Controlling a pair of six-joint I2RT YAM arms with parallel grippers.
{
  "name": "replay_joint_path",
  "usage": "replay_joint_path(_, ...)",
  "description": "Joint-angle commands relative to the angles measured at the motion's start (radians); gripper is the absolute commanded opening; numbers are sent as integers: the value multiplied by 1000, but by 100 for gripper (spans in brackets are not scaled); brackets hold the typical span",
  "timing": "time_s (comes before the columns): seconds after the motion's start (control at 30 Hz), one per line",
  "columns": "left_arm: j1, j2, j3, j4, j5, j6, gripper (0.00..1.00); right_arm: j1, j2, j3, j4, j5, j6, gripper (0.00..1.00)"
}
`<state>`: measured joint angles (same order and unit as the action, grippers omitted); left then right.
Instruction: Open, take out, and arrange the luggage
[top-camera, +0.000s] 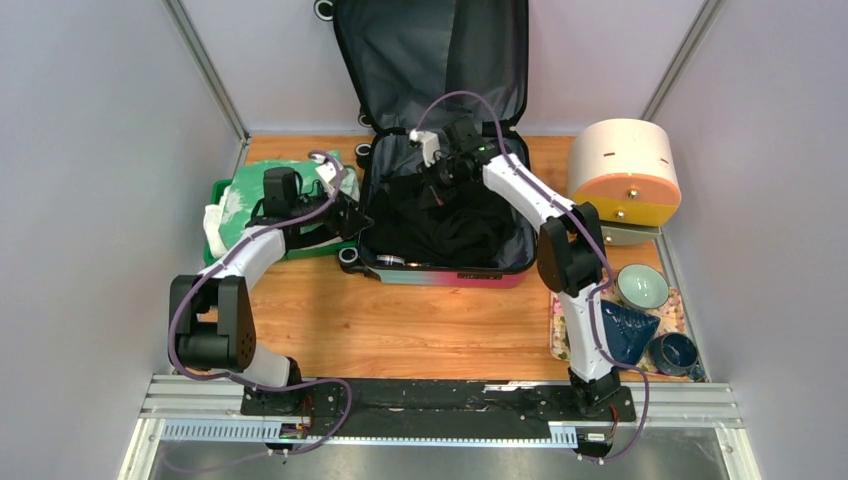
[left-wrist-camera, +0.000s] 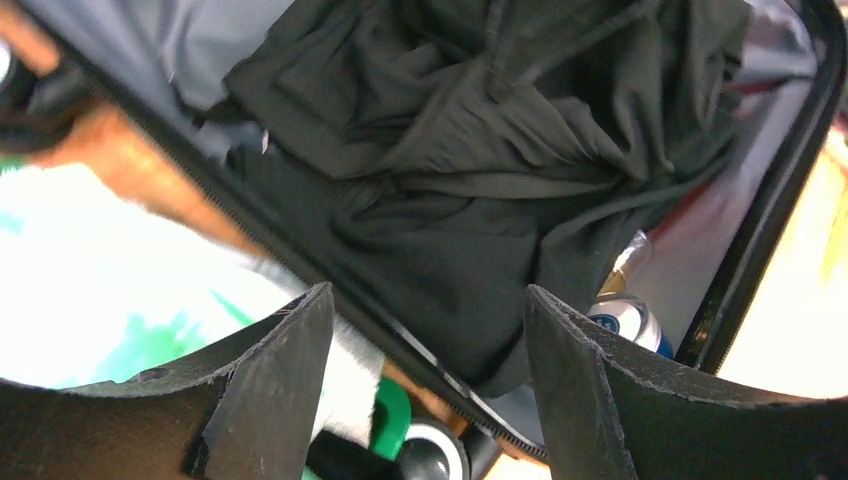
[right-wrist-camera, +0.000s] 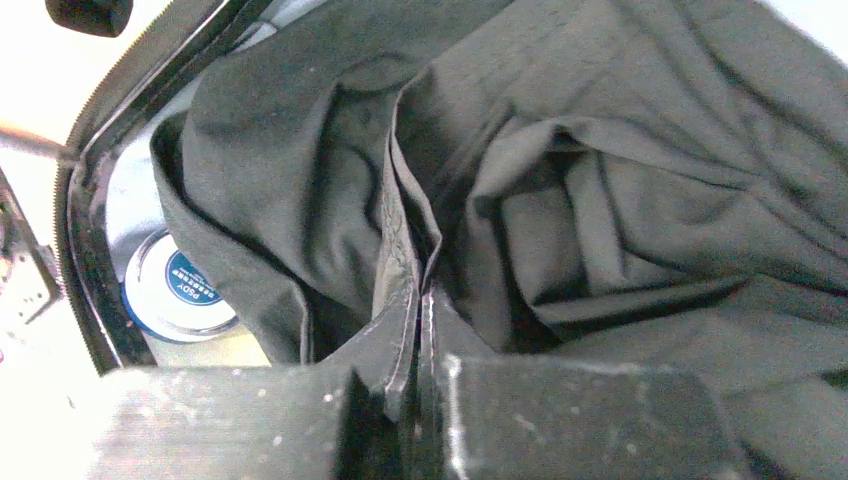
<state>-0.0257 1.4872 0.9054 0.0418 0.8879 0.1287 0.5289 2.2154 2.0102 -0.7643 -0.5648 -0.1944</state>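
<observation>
In the luggage, a tin: blue label, print blurred, possibly "PEDY". Luggage open, grey lining, pink-teal rim. The right gripper pinches black garment; left gripper spread.

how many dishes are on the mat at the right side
3: a pale green bowl at the far end, a dark blue angular dish beside the right arm, a dark blue cup nearest. The arm may hide more.

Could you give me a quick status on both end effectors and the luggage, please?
Left end effector open, over luggage left rim. Right end effector shut on black garment inside. Lid up. Round tin partly under garment.
</observation>
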Motion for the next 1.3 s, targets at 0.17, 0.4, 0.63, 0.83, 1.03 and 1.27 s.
replay_joint_path(0.17, -134, -31, -9, 39, 157, 801, 80, -43, -69, 88, 59, -127, 110, 0)
replay_joint_path(0.4, -194, 48, 52, 52, 103, 957, 78, -47, -62, 104, 76, -18, 87, 0)
replay_joint_path(0.63, -200, 159, 128, -8, 102, 945, 57, -27, -42, 91, 88, 72, 93, 0)
replay_joint_path(0.83, -210, 257, 224, -106, 36, 1006, 76, -35, -85, 13, 100, -10, 70, 0)
replay_joint_path(1.03, -238, 307, 242, -86, -17, 1054, 79, -40, -106, -48, 122, -41, 84, 0)
replay_joint_path(1.27, -284, 369, 291, -152, -104, 1204, 80, -58, -100, -34, 123, -92, 107, 0)
